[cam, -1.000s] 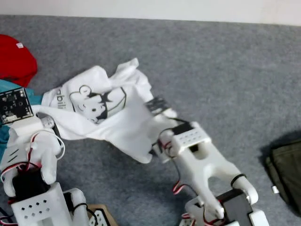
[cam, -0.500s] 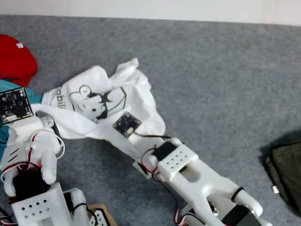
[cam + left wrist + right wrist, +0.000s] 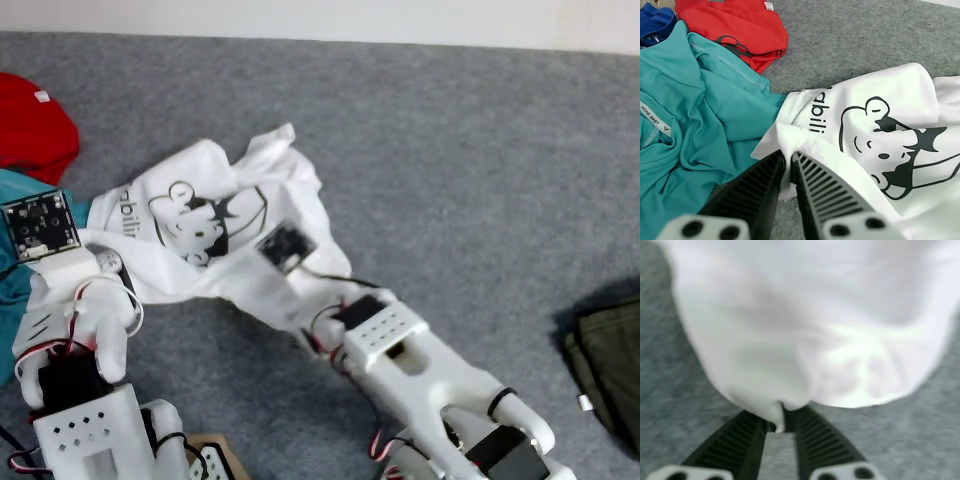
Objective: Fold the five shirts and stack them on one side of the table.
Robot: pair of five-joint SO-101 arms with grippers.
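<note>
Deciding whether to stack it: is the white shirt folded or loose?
Loose, not folded: the white shirt lies rumpled on the table, print showing, its edges pinched by the left gripper and right gripper.

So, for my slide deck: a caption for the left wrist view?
Left end effector pinches an edge of the white shirt, beside the teal shirt and red shirt.

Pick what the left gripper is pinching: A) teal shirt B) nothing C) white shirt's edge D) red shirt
C: the left gripper is shut on a fold at the edge of the white shirt, with the teal shirt lying beside it.
</note>
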